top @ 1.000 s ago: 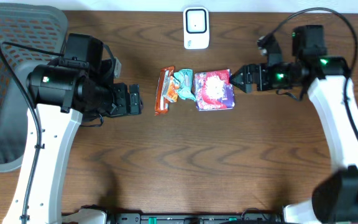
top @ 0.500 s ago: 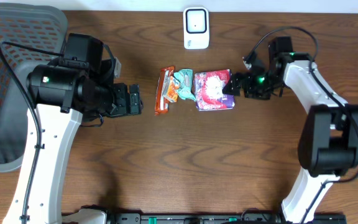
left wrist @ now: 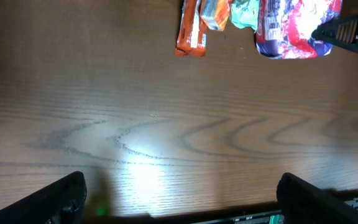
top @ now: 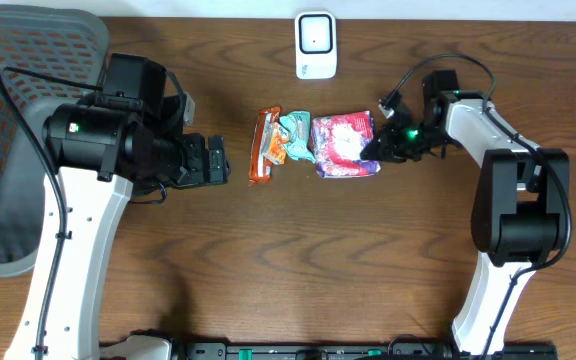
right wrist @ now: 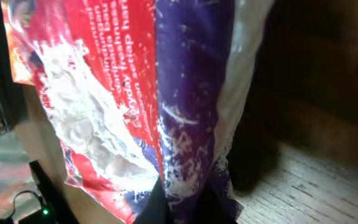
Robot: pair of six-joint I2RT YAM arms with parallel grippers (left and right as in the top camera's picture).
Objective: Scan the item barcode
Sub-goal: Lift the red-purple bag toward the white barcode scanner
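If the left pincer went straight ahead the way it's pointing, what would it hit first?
That can't be told; the heights directly ahead of the open left pincer are unclear.

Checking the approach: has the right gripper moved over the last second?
Yes. Against the scanner, the right gripper has shifted left and lower in the overhead view, onto the right edge of the packet.
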